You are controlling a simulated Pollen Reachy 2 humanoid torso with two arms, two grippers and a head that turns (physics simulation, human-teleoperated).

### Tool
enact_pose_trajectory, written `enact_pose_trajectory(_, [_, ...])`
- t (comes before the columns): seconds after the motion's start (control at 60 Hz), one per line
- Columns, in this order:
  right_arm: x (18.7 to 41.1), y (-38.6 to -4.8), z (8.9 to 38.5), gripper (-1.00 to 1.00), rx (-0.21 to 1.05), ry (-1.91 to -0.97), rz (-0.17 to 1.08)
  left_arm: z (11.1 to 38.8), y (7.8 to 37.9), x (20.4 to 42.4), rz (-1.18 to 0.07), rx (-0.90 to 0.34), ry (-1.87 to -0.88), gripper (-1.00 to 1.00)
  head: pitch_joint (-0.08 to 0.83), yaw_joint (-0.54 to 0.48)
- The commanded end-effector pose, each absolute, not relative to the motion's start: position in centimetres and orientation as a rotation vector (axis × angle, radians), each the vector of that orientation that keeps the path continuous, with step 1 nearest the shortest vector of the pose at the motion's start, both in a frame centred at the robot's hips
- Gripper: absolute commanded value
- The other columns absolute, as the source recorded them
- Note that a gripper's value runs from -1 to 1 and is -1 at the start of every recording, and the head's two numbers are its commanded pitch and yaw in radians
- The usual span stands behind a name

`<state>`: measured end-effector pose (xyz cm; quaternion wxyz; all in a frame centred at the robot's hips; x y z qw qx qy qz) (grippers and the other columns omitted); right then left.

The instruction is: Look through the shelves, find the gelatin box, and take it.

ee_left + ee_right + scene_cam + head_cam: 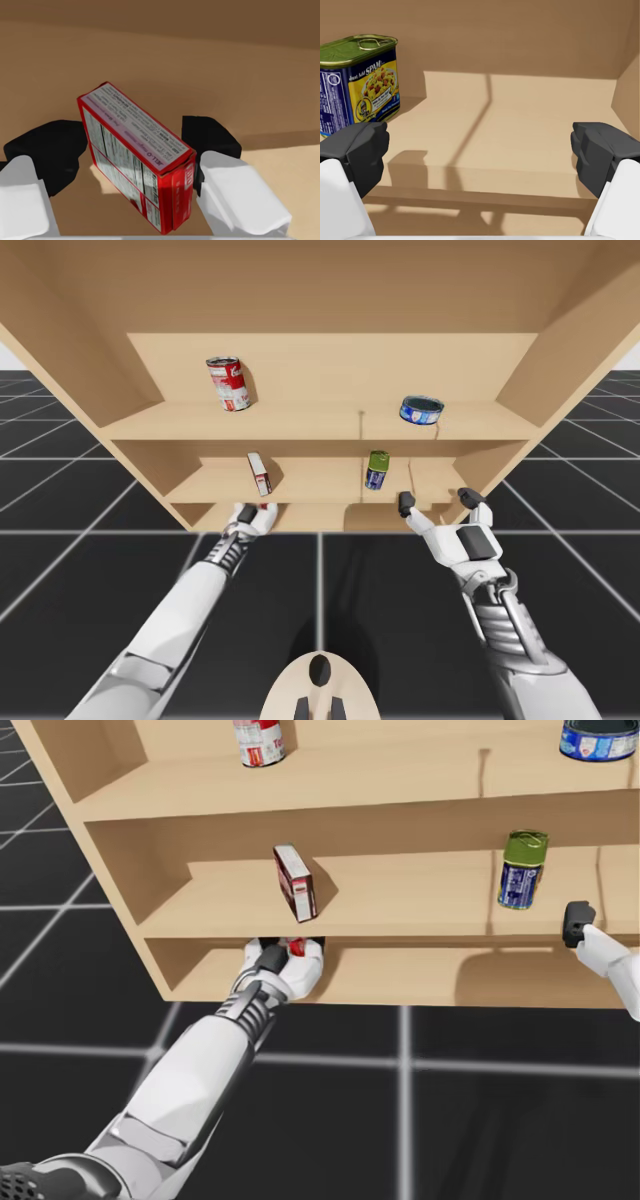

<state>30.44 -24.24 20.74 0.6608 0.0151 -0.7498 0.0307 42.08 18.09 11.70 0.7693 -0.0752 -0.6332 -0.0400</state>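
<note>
Clamping onto the gelatin box [135, 160] with the left gripper [288, 951], down in the lowest compartment, reaching in under the middle shelf [420, 895]. Showing as just a scrap of red between the fingers in the head view. Touching it on both sides, by the look of the left wrist view: pressing one black pad [55, 150] against a long side, catching it near a corner with the other, holding the fingers roughly half apart. Sitting askew in that grip, not square. Judging this bright red one to be the box wanted, and leaving alone the second red-and-white box [295, 882] standing on the middle shelf directly above.

Now the delicate part — getting it out. Calling for a firm squeeze first, a corner hold inviting the box to pivot. Then drawing straight back along the arm's own line, low and level, minding the underside of the board overhead. Going slowly, and not lifting until clear of the shelf's front edge.

Over on the other side, hanging the right gripper [482, 150] wide open and holding nothing, facing the middle shelf with the green-lidded blue can [357, 82] just beside one finger. Best parking it there, well apart from the left arm's way out.
</note>
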Motion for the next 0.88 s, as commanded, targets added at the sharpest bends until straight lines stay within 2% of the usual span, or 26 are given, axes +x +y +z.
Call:
enact_pose_trajectory(0.017, [30.4,-24.1,20.6,-1.00,0.040,-1.694,0.062,11.3,14.5,40.5,-0.006,-0.234,-1.377,1.00,0.594,0.18])
enact_pose_trajectory(0.433, [30.5,-24.1,20.7,-1.00,0.038,-1.700,0.060,13.4,16.8,37.6,0.028,-0.219,-1.472,1.00,0.586,0.19])
enact_pose_trajectory(0.583, [30.5,-24.0,20.7,-1.00,0.032,-1.703,0.063,13.9,17.9,34.8,0.033,-0.214,-1.482,1.00,0.585,0.19])
enact_pose_trajectory(0.883, [30.5,-23.9,20.6,-1.00,0.031,-1.700,0.065,14.6,19.6,28.0,0.027,-0.209,-1.486,1.00,0.581,0.19])
